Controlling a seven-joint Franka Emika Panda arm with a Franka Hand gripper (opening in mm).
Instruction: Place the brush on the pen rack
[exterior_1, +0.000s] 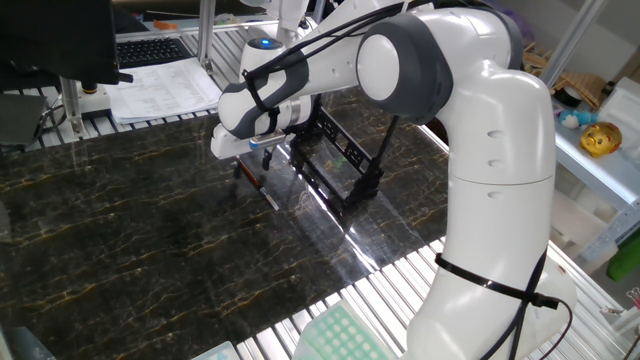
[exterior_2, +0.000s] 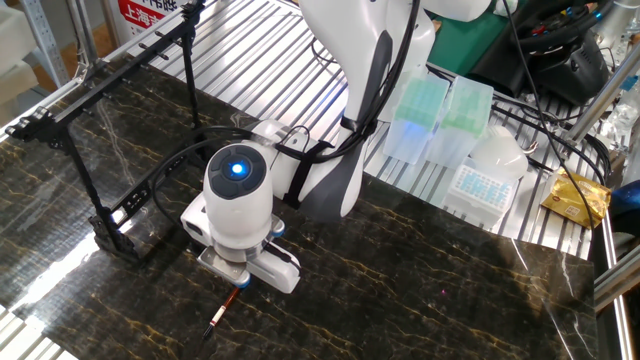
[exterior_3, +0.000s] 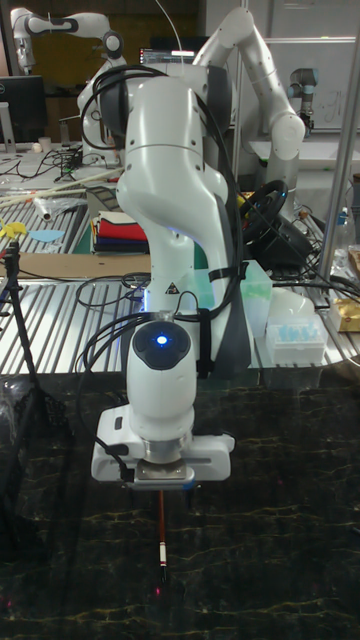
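The brush (exterior_1: 259, 186) is a thin stick with a reddish-brown section. It lies on the dark marble table, and its upper end reaches under my gripper (exterior_1: 251, 153). From the opposite side the brush (exterior_2: 222, 311) sticks out from beneath the white hand of the gripper (exterior_2: 243, 281). In the tall view the brush (exterior_3: 161, 530) runs straight toward the camera below the gripper (exterior_3: 162, 484). There the hand hides the fingertips, so their grip does not show. The pen rack (exterior_1: 338, 165), a black frame of thin bars, stands just right of the gripper; from the other side the pen rack (exterior_2: 103, 128) is on the left.
Papers and a keyboard (exterior_1: 160, 75) lie beyond the table's far edge. Pipette tip boxes (exterior_2: 440, 115) sit on the slatted metal surface beside the arm's base. A second white arm (exterior_3: 270, 95) stands in the background.
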